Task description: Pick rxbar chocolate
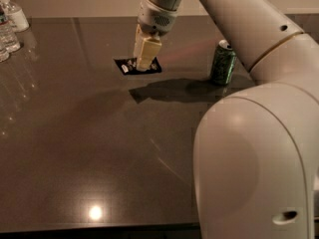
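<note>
The rxbar chocolate (130,64) is a small flat black wrapper with white marks, at the back middle of the dark table (75,148). My gripper (142,66) comes down on it from above, and its cream fingers (148,50) are shut on the bar's middle. The bar lies flat in the grip and sits a little above the table, with its shadow (149,92) lying apart in front of it. The bar's middle is hidden by the fingers.
A green soda can (223,61) stands upright to the right of the bar, close to my arm. Water bottles (11,20) stand at the far left corner. My arm's large white body (254,158) fills the right foreground. The table's front edge runs along the bottom.
</note>
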`<state>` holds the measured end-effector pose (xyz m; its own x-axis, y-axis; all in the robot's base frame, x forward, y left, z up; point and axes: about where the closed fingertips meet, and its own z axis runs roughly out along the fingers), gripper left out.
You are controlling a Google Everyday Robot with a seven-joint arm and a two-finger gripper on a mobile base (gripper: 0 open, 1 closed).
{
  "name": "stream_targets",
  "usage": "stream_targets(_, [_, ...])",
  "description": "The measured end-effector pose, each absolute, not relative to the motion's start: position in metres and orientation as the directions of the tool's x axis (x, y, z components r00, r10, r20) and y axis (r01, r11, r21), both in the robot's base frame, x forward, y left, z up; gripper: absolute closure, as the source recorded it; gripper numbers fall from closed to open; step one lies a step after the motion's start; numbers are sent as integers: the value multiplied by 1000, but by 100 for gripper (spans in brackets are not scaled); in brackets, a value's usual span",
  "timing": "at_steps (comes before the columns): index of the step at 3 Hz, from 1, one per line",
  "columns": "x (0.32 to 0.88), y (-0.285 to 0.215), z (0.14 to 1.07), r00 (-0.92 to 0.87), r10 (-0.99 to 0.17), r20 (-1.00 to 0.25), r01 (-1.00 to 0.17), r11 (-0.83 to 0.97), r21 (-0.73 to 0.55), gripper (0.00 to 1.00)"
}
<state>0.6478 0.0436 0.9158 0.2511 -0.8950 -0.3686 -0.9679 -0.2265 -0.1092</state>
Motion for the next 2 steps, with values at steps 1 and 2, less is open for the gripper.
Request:
stream_targets(1, [657, 51, 958, 268, -865, -425, -960, -205, -189, 100])
stream_targets(2, [663, 57, 958, 269, -860, -434, -959, -195, -208, 100])
